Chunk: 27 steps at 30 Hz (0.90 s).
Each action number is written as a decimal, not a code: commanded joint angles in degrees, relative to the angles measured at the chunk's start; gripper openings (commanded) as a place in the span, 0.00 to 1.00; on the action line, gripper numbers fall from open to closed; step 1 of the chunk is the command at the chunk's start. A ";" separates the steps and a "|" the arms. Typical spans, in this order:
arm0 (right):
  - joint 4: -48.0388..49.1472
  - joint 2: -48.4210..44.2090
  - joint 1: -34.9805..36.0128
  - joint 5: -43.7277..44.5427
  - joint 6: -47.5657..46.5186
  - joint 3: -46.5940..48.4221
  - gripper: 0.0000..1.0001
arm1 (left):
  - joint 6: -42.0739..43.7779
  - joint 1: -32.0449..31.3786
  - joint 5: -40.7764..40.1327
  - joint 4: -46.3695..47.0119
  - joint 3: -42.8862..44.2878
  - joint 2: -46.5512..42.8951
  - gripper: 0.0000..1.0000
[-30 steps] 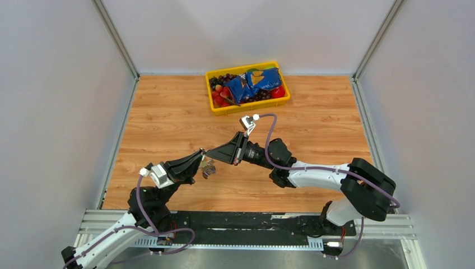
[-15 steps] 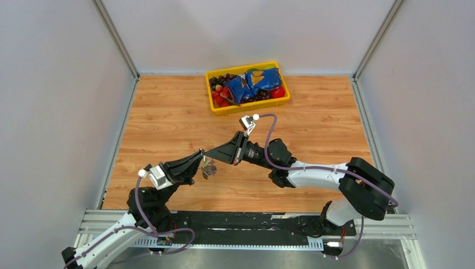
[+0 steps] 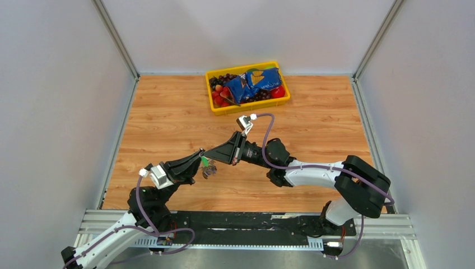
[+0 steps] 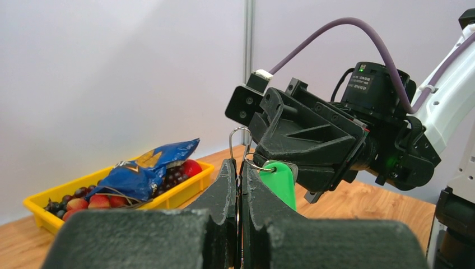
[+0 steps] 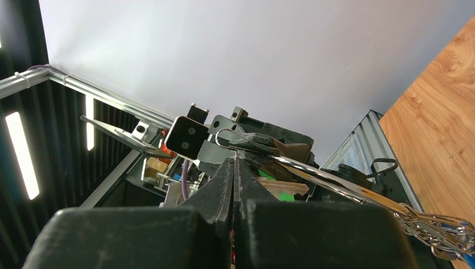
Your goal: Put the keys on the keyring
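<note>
Left wrist view: left end effector point(image 4: 238, 168) clamps the keyring point(image 4: 239, 129) standing upright, green-tagged key point(image 4: 278, 180) beside it; right end effector point(image 5: 234, 161) closed.

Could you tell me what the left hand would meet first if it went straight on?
Most likely the right hand, facing it almost tip to tip. The keyring wire the left hand pinches and the green key tag lie in the small gap, so those may touch first.

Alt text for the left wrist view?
The left gripper, shut, pinches a thin wire keyring, a green key tag beside it and the right gripper close behind. At left, a yellow tray of fruit and a blue bag on the wooden table.
</note>
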 commanded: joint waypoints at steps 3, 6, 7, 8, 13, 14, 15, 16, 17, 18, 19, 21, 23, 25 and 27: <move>3.19 -0.32 -0.33 1.64 -0.49 2.53 0.00 | -0.45 -0.24 4.35 2.55 0.28 0.59 0.01; 2.80 -0.73 -0.44 1.82 -0.70 2.27 0.00 | -0.59 -0.22 4.59 2.41 0.33 0.37 0.01; 2.75 -0.82 -0.52 1.82 -0.70 2.15 0.00 | -0.68 -0.18 4.85 2.40 0.38 0.35 0.01; 2.70 -0.89 -0.55 1.87 -0.72 1.99 0.00 | -0.75 -0.21 4.98 2.39 0.36 0.17 0.01; 1.97 -1.71 -0.85 2.26 -1.07 1.03 0.00 | -1.27 -0.21 5.75 2.34 0.42 -0.62 0.01; 1.69 -1.90 -0.91 2.46 -1.21 0.68 0.00 | -1.38 -0.23 5.82 2.31 0.38 -0.85 0.01; 1.41 -2.18 -1.05 2.60 -1.26 0.38 0.00 | -1.41 -0.25 5.90 2.31 0.37 -0.91 0.01; 1.35 -2.58 -1.20 2.68 -1.31 -0.03 0.00 | -1.43 -0.20 5.90 2.20 0.35 -1.01 0.01; 1.16 -3.07 -1.36 2.72 -1.40 -0.45 0.00 | -1.43 -0.20 5.86 2.12 0.47 -1.04 0.01; 0.71 -3.71 -1.53 2.70 -1.59 -0.91 0.00 | -1.50 -0.22 5.78 2.02 0.45 -1.10 0.01; -0.12 -4.54 -1.62 2.80 -1.93 -1.48 0.00 | -1.51 -0.24 5.71 1.94 0.47 -1.14 0.01; -1.77 -6.13 -1.74 3.16 -2.72 -2.36 0.00 | -1.52 -0.22 5.42 1.83 0.44 -1.17 0.01; -2.60 -7.41 -1.94 3.67 -2.93 -3.37 0.00 | -1.49 -0.25 5.46 1.78 0.49 -1.32 0.01; -3.02 -8.16 -2.11 3.90 -3.03 -3.96 0.00 | -1.48 -0.22 5.51 1.78 0.49 -1.33 0.01; -2.92 -8.28 -2.08 3.64 -3.02 -4.10 0.00 | -1.55 -0.20 5.54 1.73 0.51 -1.33 0.01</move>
